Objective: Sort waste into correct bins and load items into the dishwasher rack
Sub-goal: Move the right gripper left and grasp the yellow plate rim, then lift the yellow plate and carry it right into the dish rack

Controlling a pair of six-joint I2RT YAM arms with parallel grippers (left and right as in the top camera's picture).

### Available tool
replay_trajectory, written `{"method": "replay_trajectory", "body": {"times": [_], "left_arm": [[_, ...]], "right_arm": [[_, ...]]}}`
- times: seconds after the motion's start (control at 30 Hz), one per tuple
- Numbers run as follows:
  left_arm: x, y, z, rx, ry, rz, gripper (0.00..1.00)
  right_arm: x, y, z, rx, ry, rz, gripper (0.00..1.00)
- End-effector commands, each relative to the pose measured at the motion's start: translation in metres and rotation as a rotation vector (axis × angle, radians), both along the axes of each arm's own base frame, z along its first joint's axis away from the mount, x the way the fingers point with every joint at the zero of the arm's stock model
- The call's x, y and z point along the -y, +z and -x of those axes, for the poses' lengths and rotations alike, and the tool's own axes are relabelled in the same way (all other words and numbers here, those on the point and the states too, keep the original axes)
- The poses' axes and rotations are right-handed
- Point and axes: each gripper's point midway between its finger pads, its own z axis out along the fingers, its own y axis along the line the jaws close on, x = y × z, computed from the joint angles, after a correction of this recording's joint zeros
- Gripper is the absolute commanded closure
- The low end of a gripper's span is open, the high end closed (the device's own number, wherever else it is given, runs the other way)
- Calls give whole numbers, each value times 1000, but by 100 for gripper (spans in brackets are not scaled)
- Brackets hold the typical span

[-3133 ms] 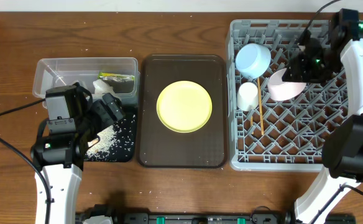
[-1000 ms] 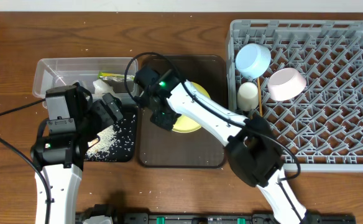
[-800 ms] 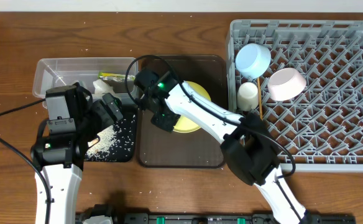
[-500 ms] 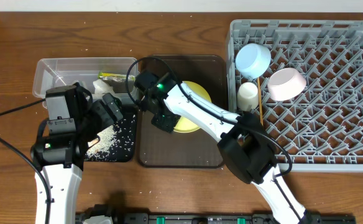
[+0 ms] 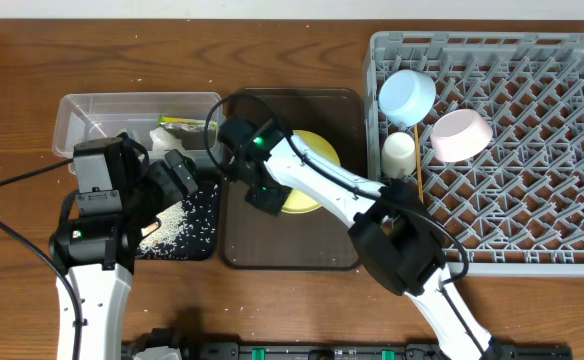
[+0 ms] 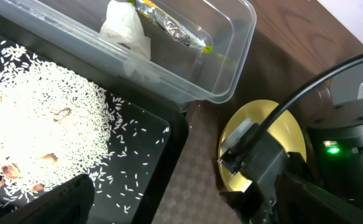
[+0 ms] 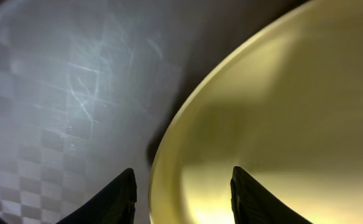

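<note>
Robot lab: two arms, wooden table

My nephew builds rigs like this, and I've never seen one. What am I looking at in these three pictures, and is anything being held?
These are two robot arms at a table, each ending in a two-finger gripper. One picture looks straight down from above. The other two come from a small camera on each wrist.

From above, the left gripper hovers open and empty over a black tray of rice scraps. Beside it is a clear tub holding a tissue and a wrapper.

The right gripper is down at a yellow plate on a brown tray. Its wrist view shows its fingers apart on either side of the plate's rim, so nothing is gripped yet.

The grey rack holds a blue bowl, a pink bowl, a white cup and chopsticks.
</note>
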Motion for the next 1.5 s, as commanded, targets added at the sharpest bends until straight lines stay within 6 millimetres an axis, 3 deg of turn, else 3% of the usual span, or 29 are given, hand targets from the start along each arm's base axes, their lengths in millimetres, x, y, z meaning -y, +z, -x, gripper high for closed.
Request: {"method": "replay_trajectory", "body": {"times": [0.0,0.07,0.27,0.43,0.5,0.63,0.83,0.97,1.03,1.13,1.23,1.47], "left_arm": [[-2,8,-3,19,-4,-12,4],[-2,8,-3,19,-4,-12,4],[-2,8,-3,19,-4,-12,4],[-2,8,-3,19,-4,-12,4],[-2,8,-3,19,-4,-12,4],[-2,8,-3,19,-4,-12,4],[-2,8,-3,19,-4,-12,4],[-2,8,-3,19,-4,-12,4],[-2,8,-3,19,-4,-12,4],[-2,8,-3,19,-4,-12,4],[-2,8,-3,19,-4,-12,4],[-2,8,-3,19,-4,-12,4]], "right_arm": [[6,-11,6,-21,-13,27,54],[7,-13,8,-25,-12,31,60],[6,-13,7,-23,-12,25,99],[-7,-7,19,-99,23,-53,99],[-14,6,22,-128,20,-95,99],[-30,61,23,-181,7,-252,99],[-42,187,27,-279,9,-670,99],[-16,261,15,-307,-20,-909,99],[6,287,5,-310,-59,-987,99],[40,309,-10,-320,-134,-1063,99],[78,312,-28,-335,-259,-1083,99],[154,295,-55,-336,-488,-1071,99]]}}
